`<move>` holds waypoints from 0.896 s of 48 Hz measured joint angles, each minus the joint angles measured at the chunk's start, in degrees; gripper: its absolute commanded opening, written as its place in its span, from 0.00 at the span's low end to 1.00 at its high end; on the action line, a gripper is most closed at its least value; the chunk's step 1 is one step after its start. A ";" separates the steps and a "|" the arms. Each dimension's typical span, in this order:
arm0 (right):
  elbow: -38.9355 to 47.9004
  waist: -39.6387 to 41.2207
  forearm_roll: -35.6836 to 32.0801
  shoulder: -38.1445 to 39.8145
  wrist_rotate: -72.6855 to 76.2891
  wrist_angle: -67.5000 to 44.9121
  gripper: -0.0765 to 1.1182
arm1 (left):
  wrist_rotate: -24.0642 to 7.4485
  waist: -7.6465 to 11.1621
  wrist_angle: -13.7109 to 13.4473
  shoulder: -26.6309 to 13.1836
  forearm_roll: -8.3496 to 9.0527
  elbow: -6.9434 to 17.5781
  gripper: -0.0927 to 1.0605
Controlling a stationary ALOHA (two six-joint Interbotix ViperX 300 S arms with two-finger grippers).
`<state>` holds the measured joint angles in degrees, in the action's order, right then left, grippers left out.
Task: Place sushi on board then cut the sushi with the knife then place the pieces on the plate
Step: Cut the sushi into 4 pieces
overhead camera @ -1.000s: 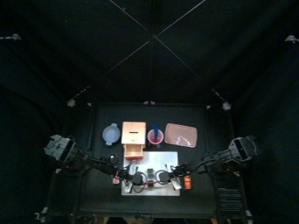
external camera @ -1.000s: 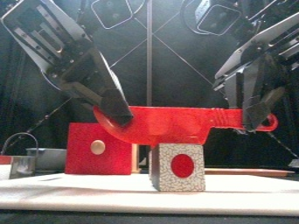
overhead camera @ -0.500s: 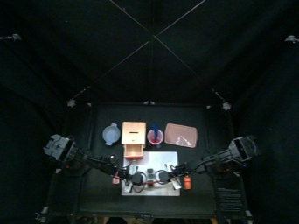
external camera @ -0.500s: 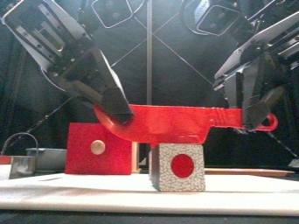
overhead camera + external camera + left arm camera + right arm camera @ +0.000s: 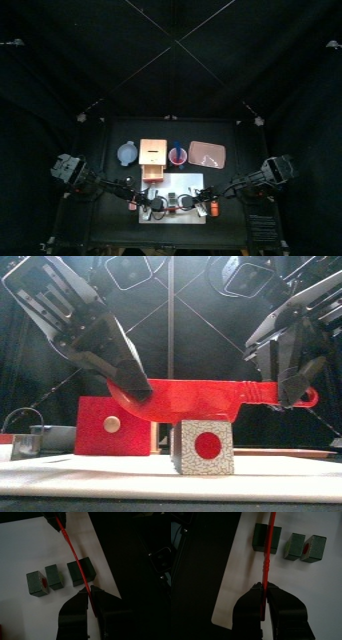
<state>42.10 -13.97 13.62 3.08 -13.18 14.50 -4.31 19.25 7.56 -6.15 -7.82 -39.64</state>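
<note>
Nothing's moved vs earlier frames: L claw [image 5: 134, 384] & R claw [image 5: 297, 391] both clamped on knife [image 5: 201, 398], blade lying left-right mid-frame; sushi block [image 5: 203, 446] right beneath it, lower centre, on board [image 5: 80, 472].

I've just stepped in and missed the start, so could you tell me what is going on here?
Both arms hold one red toy knife level between them: the left end effector is shut on the blade end, the right end effector on the handle. The blade is right over one sushi piece on the white cutting board; two more pieces stand beside it, already apart. The pink tray behind shows no sushi yet.
</note>
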 measured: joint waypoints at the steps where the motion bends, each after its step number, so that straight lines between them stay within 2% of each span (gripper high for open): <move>1: 0.00 0.00 0.00 -0.18 0.00 0.00 0.32 | 0.00 0.00 -0.09 -0.18 0.00 0.00 0.46; 27: -1.23 0.00 0.62 -6.06 0.09 -0.26 0.32 | 0.00 0.00 0.00 -4.13 0.00 0.35 0.46; 43: -1.85 0.09 0.53 -6.06 0.09 0.44 0.32 | -0.09 0.00 -0.18 -3.60 0.09 0.35 0.46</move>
<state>40.25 -13.89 14.15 -2.99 -13.10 14.94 -4.39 19.25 7.38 -9.76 -7.73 -39.29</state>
